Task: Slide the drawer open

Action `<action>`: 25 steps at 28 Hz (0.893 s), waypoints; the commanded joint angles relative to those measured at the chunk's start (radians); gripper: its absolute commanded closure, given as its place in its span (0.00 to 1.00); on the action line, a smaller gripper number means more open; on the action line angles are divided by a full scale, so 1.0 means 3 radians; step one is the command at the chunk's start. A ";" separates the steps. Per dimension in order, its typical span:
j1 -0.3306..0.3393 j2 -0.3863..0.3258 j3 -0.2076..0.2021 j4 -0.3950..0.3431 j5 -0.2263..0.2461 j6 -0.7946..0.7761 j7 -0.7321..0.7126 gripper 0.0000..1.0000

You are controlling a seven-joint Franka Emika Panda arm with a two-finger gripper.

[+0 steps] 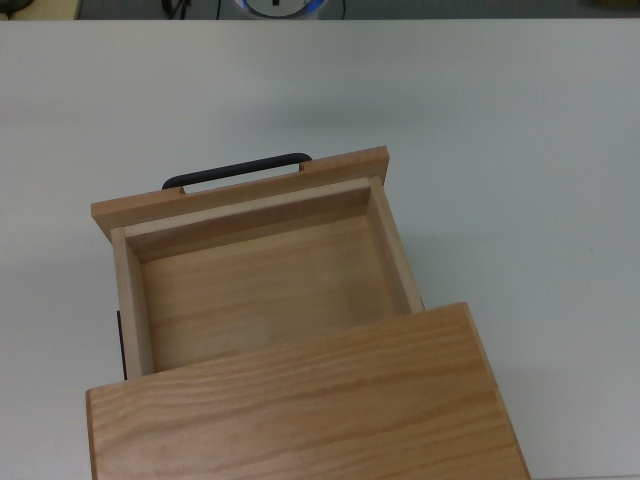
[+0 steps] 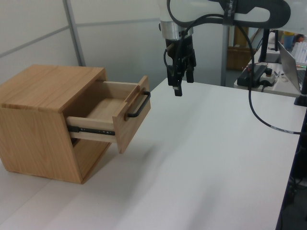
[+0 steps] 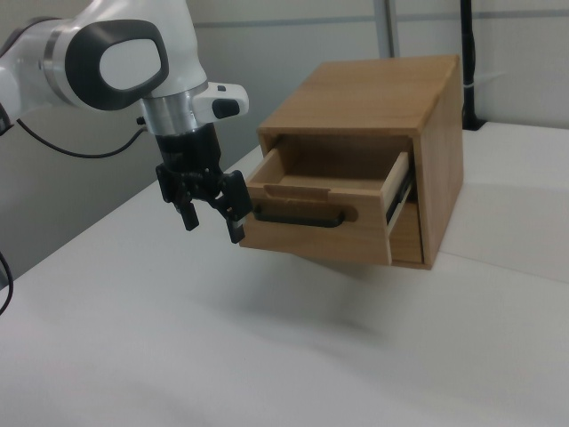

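Observation:
The drawer (image 1: 262, 285) stands pulled well out of the wooden cabinet (image 1: 300, 410), and its light-wood tray is empty. Its black bar handle (image 1: 237, 168) runs along the wide front panel (image 2: 130, 115). In the right view the drawer (image 3: 316, 222) and its handle (image 3: 298, 216) face the arm. My gripper (image 3: 213, 221) hangs open just to the right view's left of the handle, apart from it, with nothing between its fingers. In the left view the gripper (image 2: 181, 84) hovers above the table, to the left view's right of the handle (image 2: 139, 105). It is out of the top view.
The cabinet sits on a white table (image 2: 216, 158). A laptop (image 2: 293, 60) and a cabled power strip (image 2: 256, 72) lie on a desk beyond the table's far edge. A black cable (image 2: 261, 110) hangs from the arm.

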 commanded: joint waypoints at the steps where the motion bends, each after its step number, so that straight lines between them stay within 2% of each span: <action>1: 0.0018 0.0007 0.0004 0.0021 -0.0085 -0.0061 -0.0085 0.00; 10: 0.0023 -0.0013 0.0004 0.0021 -0.0126 -0.0067 -0.0080 0.00; 25: 0.0013 0.0002 -0.0002 0.0087 -0.0090 -0.0067 -0.0080 0.00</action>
